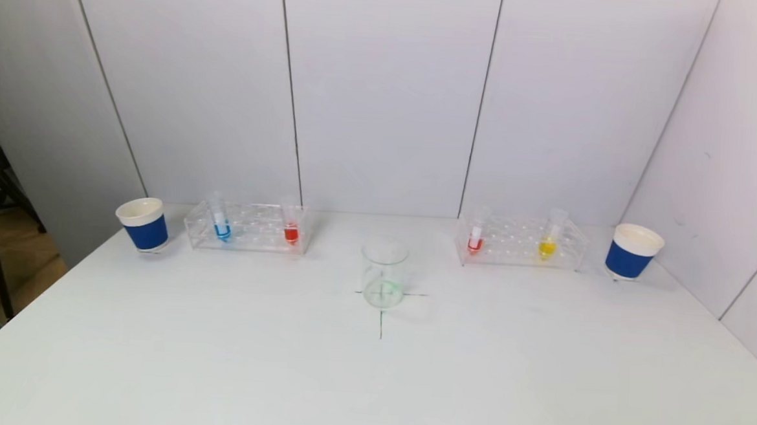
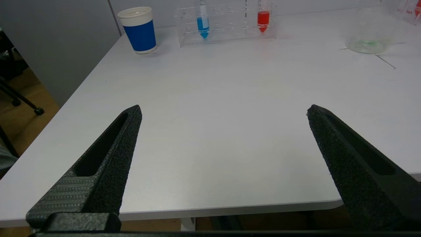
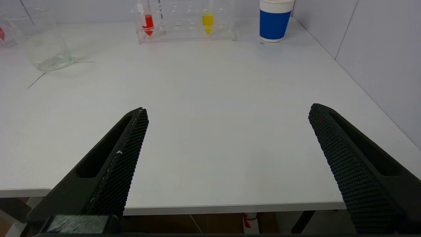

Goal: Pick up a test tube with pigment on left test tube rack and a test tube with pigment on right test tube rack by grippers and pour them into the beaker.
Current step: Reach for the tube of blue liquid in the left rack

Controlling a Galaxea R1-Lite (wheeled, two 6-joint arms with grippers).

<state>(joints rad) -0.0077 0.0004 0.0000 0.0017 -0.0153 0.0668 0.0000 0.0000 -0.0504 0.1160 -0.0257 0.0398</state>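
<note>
Altogether: two racks (image 1: 246,226), four tubes (image 1: 222,220), one beaker (image 1: 384,273).

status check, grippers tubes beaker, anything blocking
Left gripper and right gripper open, empty, back at near table edge. Tubes all racked: blue tube, two red tubes, yellow tube. Beaker at centre. Path clear.

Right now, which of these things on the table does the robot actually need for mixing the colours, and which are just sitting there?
Needed:
left rack, with blue tube and red tube
right rack, with red tube and yellow tube
beaker

Just sitting there:
left paper cup
right paper cup
</note>
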